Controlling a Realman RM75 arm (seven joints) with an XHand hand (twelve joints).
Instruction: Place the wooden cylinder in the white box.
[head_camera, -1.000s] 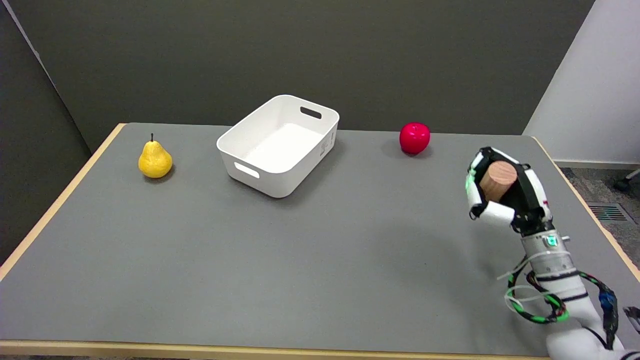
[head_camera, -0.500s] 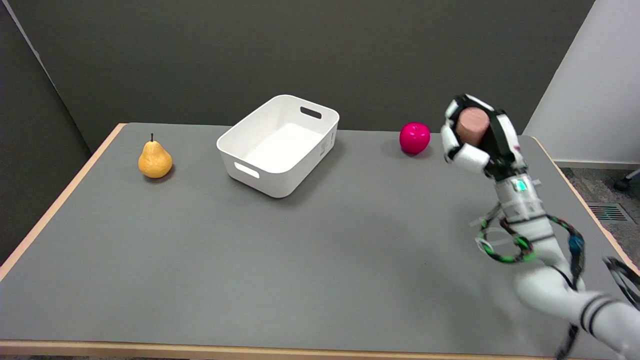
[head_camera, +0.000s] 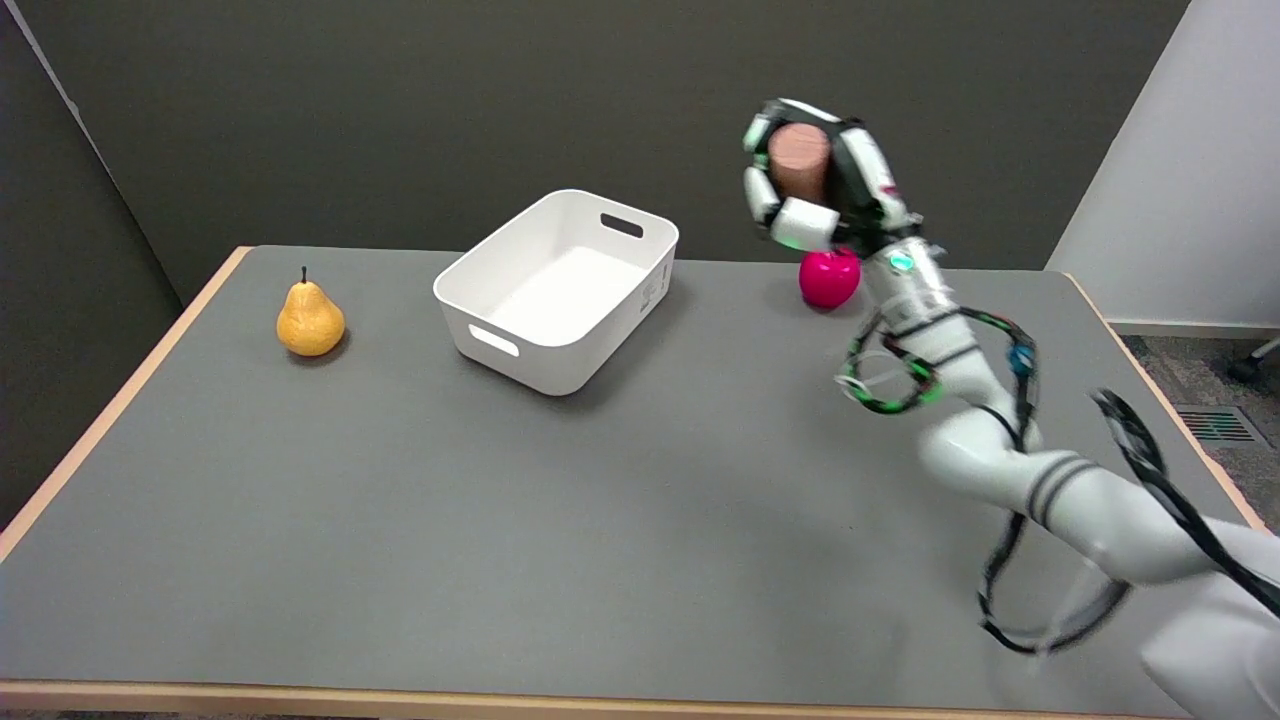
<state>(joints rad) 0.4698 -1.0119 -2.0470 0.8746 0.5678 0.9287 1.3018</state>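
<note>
overhead, we log a grey table with a pale wooden edge along its left, near and right sides; behind it a dark grey wall, with a second dark panel angling in at the left; at the far right a white wall, and below it a strip of grey floor with a vent grille.

on the surface we note a white box, open-topped, set askew toward the far middle, with slot handles in its two short ends and nothing visible inside; a yellow pear upright well to the box's left, near the left edge; a red apple to the box's right at the far side, nearly all of it in view below the hand.

right arm enters from the lower right, white with black bands and loose green-and-black cabling; it slants up and to the left.

right hand is raised in the air, seen against the dark wall, above and in front of the apple; its fingers are curled closed around the wooden cylinder; we see the cylinder's round end and a little of its side, the rest wrapped by the fingers; thumb segment lies across below it.

cylinder is off the table, to the right of the box and apart from it, not over its opening; we see a soft shadow on the table under the arm.
</note>
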